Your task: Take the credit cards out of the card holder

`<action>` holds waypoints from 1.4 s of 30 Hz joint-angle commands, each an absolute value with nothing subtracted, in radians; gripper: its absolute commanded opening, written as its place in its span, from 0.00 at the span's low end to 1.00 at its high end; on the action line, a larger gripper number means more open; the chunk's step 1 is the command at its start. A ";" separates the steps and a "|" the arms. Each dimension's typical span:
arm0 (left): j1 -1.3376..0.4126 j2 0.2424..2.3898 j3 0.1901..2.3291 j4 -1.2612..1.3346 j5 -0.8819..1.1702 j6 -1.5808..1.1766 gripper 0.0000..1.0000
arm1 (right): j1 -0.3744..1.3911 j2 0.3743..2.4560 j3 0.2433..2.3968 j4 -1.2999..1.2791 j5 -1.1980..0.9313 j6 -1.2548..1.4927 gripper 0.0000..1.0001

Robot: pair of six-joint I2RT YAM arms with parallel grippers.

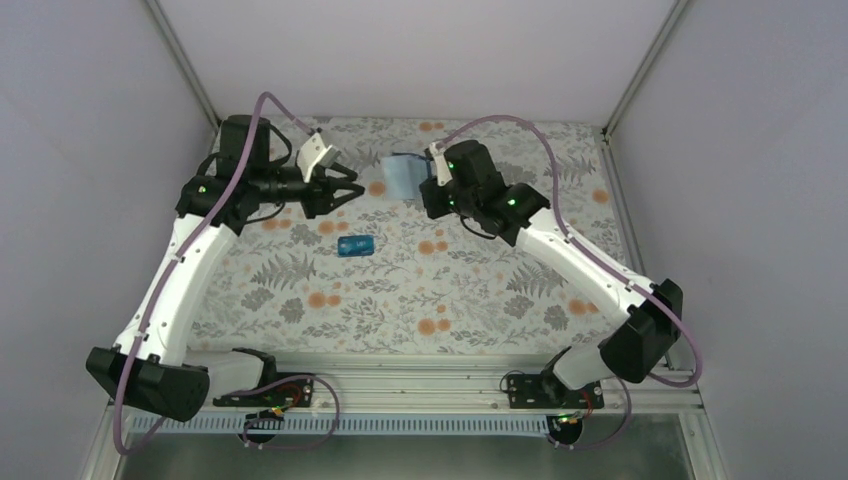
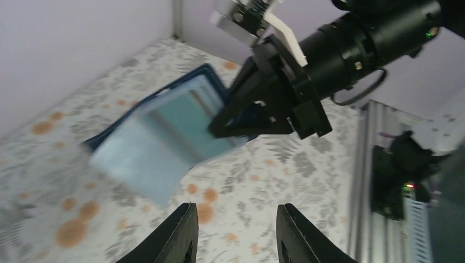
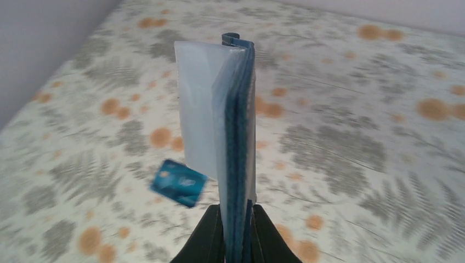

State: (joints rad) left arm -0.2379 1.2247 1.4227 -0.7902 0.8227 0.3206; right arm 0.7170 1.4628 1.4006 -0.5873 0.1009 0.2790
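Note:
My right gripper is shut on the card holder, a dark navy wallet with pale grey-blue inner pockets, and holds it up above the table. In the left wrist view the card holder hangs open with a teal-green card showing in a pocket. A bright blue card lies flat on the table. My left gripper is open and empty, a little left of the card holder. The dark card is not in view.
The table has a floral cloth. White walls close the back and both sides. A metal rail runs along the near edge by the arm bases.

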 commanded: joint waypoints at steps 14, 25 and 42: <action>-0.244 1.212 1.363 -0.726 0.924 0.245 0.42 | 0.720 1.294 1.292 -0.186 -0.734 0.170 0.04; -0.239 1.188 1.354 -0.734 1.132 0.259 0.18 | 0.717 1.274 1.256 -0.099 -0.951 0.135 0.04; -0.242 1.173 1.414 -0.881 1.378 0.424 0.02 | 0.709 1.352 1.285 -0.141 -0.895 0.084 0.04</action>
State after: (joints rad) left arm -0.2111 1.1820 1.3628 -0.8463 1.2346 0.3214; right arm 0.6884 1.3098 1.2625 -0.1467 -0.8848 0.1276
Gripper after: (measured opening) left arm 0.037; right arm 0.096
